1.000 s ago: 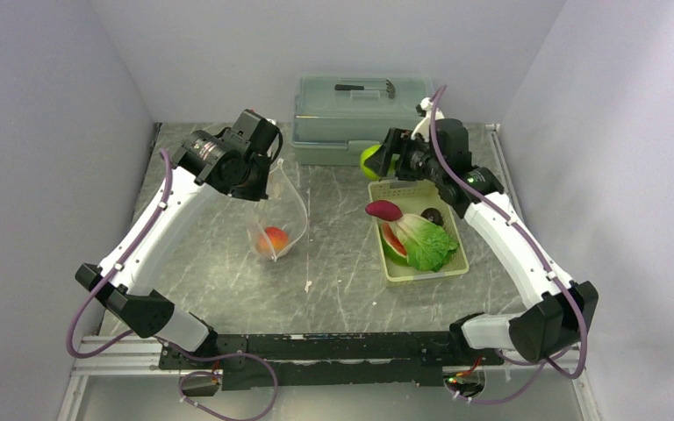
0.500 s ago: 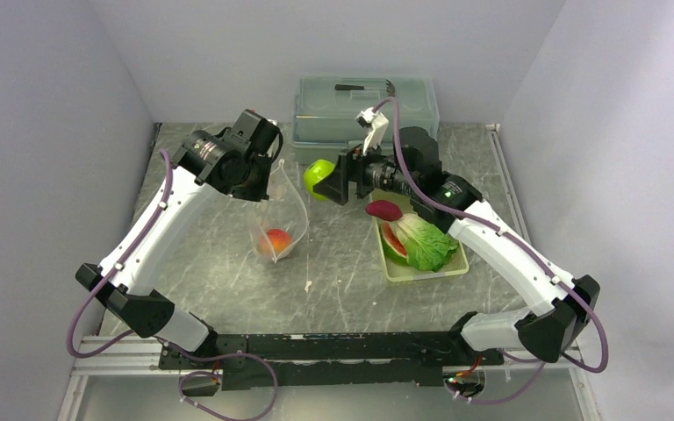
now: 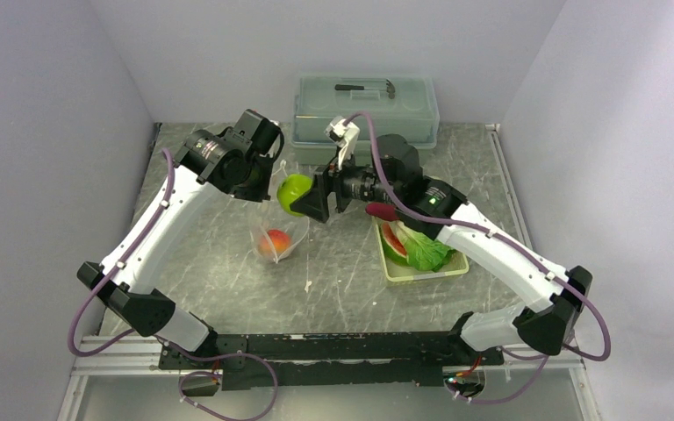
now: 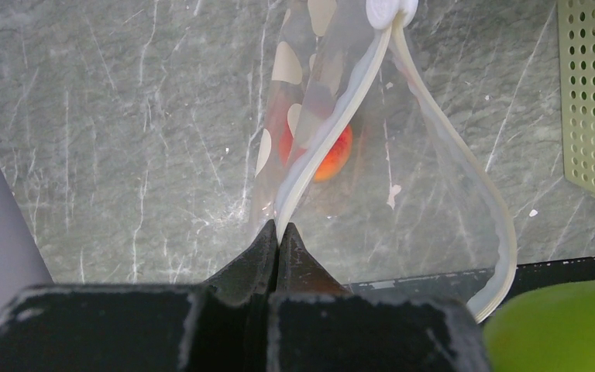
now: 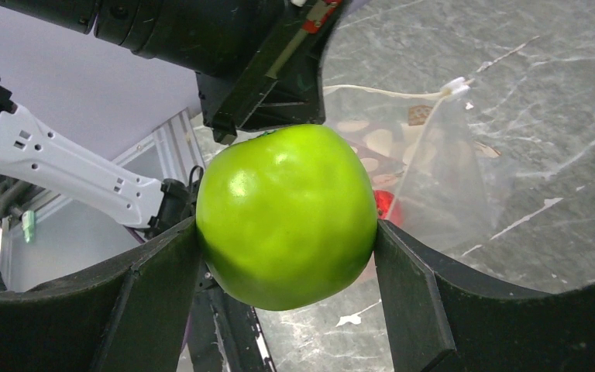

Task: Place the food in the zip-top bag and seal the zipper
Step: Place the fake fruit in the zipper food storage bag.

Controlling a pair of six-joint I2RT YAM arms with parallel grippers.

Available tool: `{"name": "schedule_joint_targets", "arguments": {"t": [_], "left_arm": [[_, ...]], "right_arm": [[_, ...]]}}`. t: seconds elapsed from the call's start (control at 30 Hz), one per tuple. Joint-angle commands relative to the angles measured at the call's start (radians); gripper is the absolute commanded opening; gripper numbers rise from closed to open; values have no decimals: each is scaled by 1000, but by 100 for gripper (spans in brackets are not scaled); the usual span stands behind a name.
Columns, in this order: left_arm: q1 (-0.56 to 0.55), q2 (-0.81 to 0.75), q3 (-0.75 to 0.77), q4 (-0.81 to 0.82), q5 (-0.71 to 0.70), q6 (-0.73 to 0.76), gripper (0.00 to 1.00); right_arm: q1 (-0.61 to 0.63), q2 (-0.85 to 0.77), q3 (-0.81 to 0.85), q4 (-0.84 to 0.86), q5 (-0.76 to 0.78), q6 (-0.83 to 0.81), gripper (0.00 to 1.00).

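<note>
The right gripper [image 5: 287, 232] clasps the fruit [image 3: 293, 193], just short of the bag [image 4: 426, 186] mouth ahead. The left gripper [image 4: 277, 232], pinched on the zipper [image 4: 333, 124], holds it open.

A robotics lab test cell, not a home or kitchen. Plain pale walls [image 3: 44, 132] box in a grey marbled surface [image 3: 351, 281] on three sides. Two white-and-black robot arms, the left arm [image 3: 154, 230] and the right arm [image 3: 491, 254], are bolted to a dark rail [image 3: 342, 344] at its near edge. Purple cables [image 3: 168, 175] loop along them. Staged props sit on the surface: toy food [image 3: 423, 250] in a perforated tray [image 3: 426, 273], with a lidded plastic box [image 3: 364, 101] behind.
</note>
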Motion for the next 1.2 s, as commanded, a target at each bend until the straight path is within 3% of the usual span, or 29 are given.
{"name": "schedule_joint_targets", "arguments": {"t": [0.0, 0.53, 0.7, 0.93, 1.17], "left_arm": [[4, 3, 37, 12, 20, 6, 0], [4, -11, 46, 15, 66, 6, 0], [4, -12, 44, 18, 82, 6, 0], [4, -22, 25, 30, 114, 3, 0], [4, -25, 17, 28, 114, 1, 0]], "right_arm": [[23, 28, 48, 39, 12, -30, 35], [72, 150, 85, -30, 172, -65, 41], [79, 191, 130, -82, 280, -51, 56], [81, 214, 153, -105, 334, -17, 87], [84, 187, 146, -86, 340, -5, 98]]}}
